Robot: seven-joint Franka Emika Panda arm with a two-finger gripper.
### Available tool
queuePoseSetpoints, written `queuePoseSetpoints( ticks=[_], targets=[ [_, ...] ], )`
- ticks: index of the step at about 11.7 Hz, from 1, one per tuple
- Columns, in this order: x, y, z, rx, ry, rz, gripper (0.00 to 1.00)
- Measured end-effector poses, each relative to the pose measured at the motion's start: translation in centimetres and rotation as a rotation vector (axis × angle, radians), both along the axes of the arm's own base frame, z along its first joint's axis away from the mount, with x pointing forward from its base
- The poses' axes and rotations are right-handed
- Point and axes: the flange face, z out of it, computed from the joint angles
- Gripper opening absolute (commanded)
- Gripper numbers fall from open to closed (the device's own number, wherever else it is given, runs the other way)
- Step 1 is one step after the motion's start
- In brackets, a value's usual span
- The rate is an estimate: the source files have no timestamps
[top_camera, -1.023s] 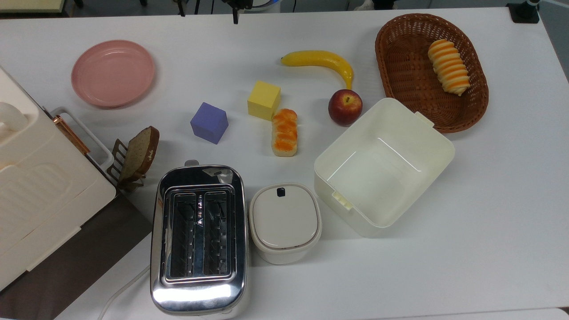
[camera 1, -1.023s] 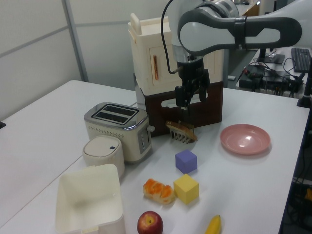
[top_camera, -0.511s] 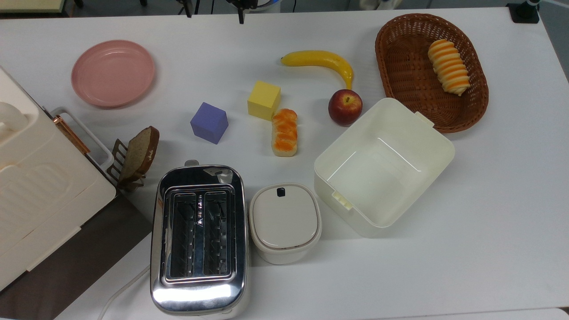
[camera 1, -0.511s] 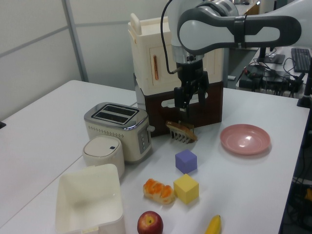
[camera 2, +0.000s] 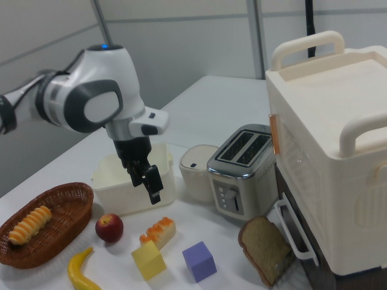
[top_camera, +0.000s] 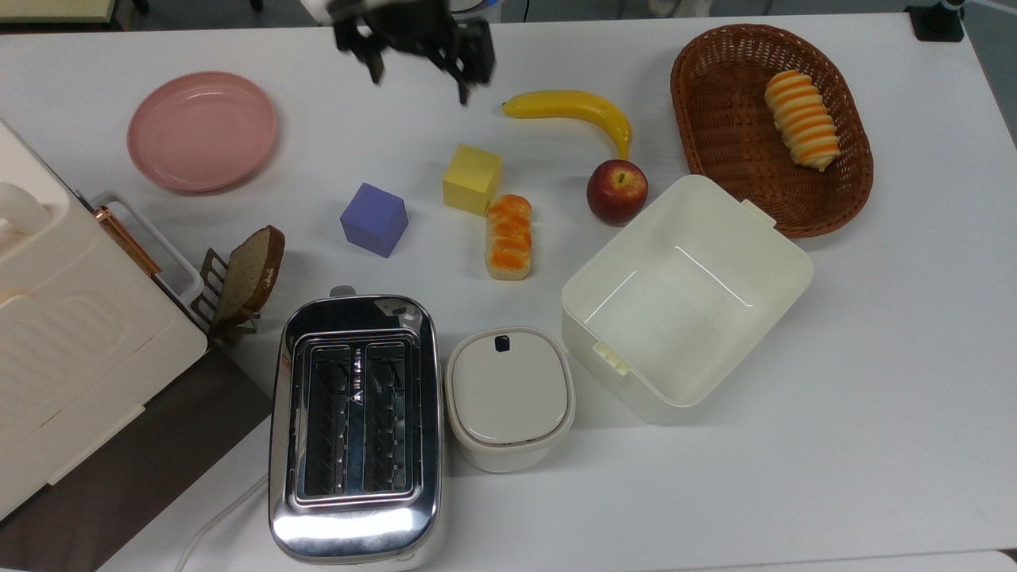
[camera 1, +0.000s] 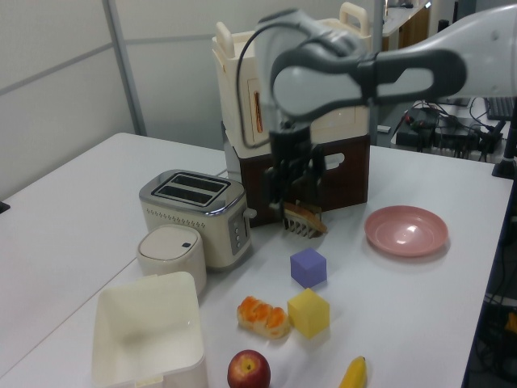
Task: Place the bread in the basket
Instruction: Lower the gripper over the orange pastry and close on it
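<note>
The bread point(top_camera: 508, 237) is a short bun with orange glazed bumps, lying on the white table beside a yellow cube; it also shows in the left view point(camera 1: 262, 315) and the right view point(camera 2: 158, 232). The brown wicker basket point(top_camera: 731, 135) sits at the top view's upper right and holds a striped spiral roll point(top_camera: 802, 119). My gripper point(top_camera: 419, 83) hangs open and empty above the table, beyond the yellow cube and well apart from the bread. It also appears in the left view point(camera 1: 292, 198) and the right view point(camera 2: 147, 184).
A banana point(top_camera: 572, 107) and an apple point(top_camera: 616, 191) lie between bread and basket. The cream tub point(top_camera: 786, 254) stands in front of the basket. Yellow cube point(top_camera: 472, 179), purple cube point(top_camera: 373, 219), pink plate point(top_camera: 202, 131), toaster point(top_camera: 355, 421), lidded pot point(top_camera: 509, 397) and toast slice point(top_camera: 250, 270) crowd the top view's left.
My gripper has come in from the top view's upper edge toward the table's middle, and has shifted left and lower in the left view. Nothing on the table moved.
</note>
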Motion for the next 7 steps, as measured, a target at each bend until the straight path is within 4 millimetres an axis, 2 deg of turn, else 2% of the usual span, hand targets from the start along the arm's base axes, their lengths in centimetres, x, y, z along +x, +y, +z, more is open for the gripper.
queuePoseSetpoints(
  ticks=[3, 7],
  targets=[
    [2.4, 2.7, -4.0, -0.007, -0.017, -0.025, 1.0],
    [5.0, 6.1, -11.1, -0.021, -0.002, -0.009, 1.0]
  ],
)
